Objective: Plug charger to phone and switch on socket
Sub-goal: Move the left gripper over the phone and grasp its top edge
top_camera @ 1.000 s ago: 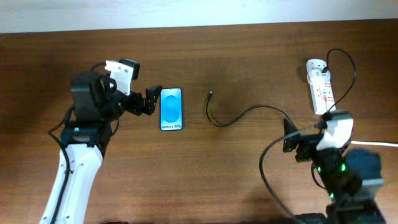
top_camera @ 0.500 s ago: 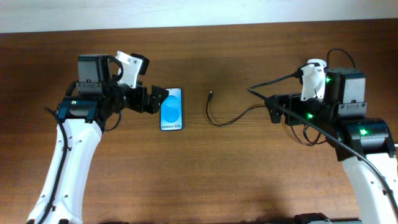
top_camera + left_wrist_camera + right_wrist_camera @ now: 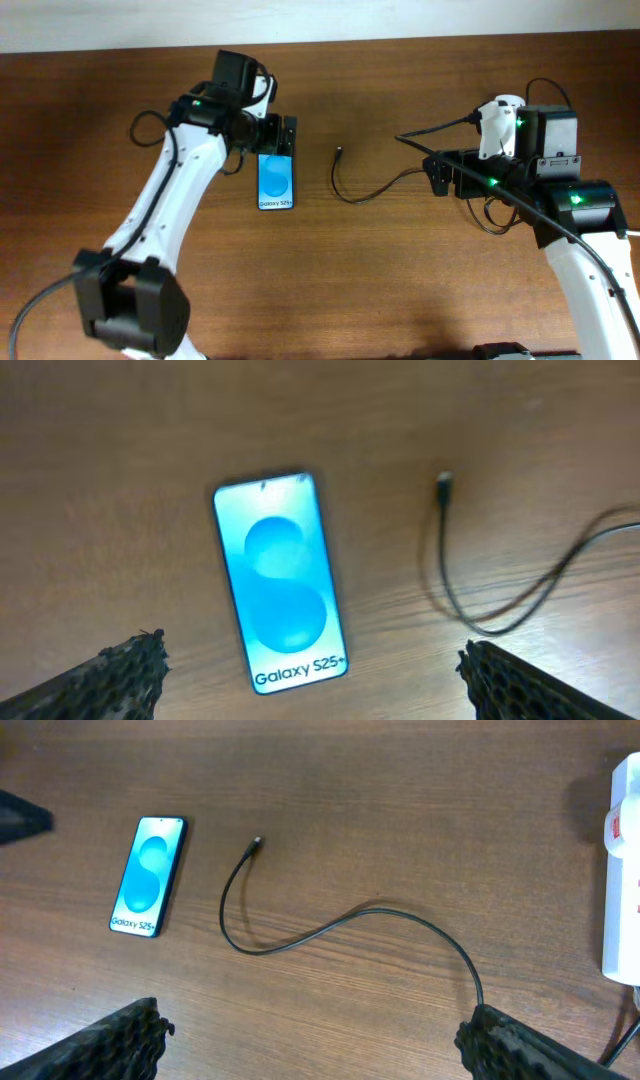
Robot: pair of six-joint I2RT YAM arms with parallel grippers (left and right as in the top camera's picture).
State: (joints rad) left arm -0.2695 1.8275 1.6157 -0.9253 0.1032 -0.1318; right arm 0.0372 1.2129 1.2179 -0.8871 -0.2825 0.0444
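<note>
Scene: Two robot arms poise over a wooden table, charging job not yet begun.
Phone: Flat on the wood, screen up and lit blue, nothing plugged into it.
Charger: Connector tip lies near the phone's upper end, on the side facing the right arm, apart from it. The thin cable loops away from the phone.
Socket: Well apart from the phone, beyond the cable's loop.
Left gripper: Over the phone's top edge, fingers spread wide, holding nothing.
Right gripper: Beyond the cable from the phone, fingers likewise wide and empty.
Risk: The slim tip may twist in a pinch and meet the port askew. With nothing pinning the phone, a push could slide it across the smooth wood.
Hidden: The right arm covers the socket from overhead, and the right wrist view crops it. Its switch position, the phone's port and the cable's far end cannot be made out.
</note>
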